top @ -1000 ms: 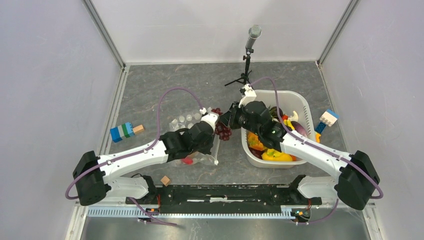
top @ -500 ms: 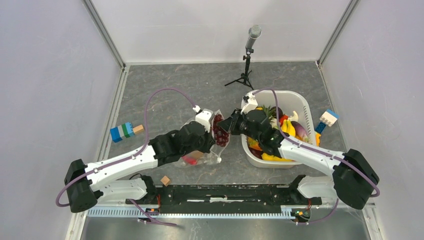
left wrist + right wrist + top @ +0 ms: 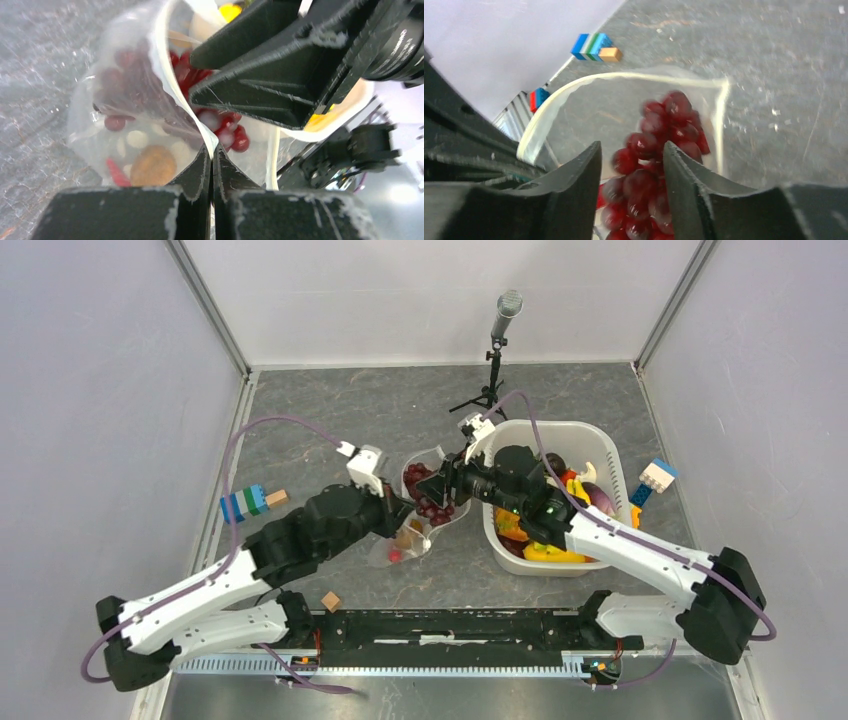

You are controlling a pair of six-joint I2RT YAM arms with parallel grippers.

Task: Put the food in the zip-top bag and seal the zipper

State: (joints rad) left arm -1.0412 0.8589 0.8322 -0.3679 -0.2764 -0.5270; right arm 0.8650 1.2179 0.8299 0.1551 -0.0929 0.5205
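The clear dotted zip-top bag [image 3: 398, 543] is held up off the table with its mouth open. My left gripper [image 3: 398, 514] is shut on the bag's white zipper strip [image 3: 161, 75], pinched at the fingertips [image 3: 212, 150]. The dark red grapes [image 3: 428, 500] are inside the bag mouth [image 3: 664, 125], with a red piece [image 3: 116, 172] and a brown round piece [image 3: 152, 165] lower in the bag. My right gripper [image 3: 434, 485] is at the mouth, its fingers apart on either side of the blurred grapes [image 3: 632, 147]. More toy food [image 3: 552, 551] lies in the white basket [image 3: 560, 426].
A microphone on a small tripod [image 3: 494, 365] stands behind the basket. Blue-green blocks [image 3: 248, 502] lie at the left, white and blue blocks [image 3: 655, 478] at the right of the basket, and a small wooden cube [image 3: 330, 600] lies near the front rail.
My right gripper rose a little and began to open at the bag mouth. My left arm pulled the bag's edge up and back towards the left, opening the mouth wider.
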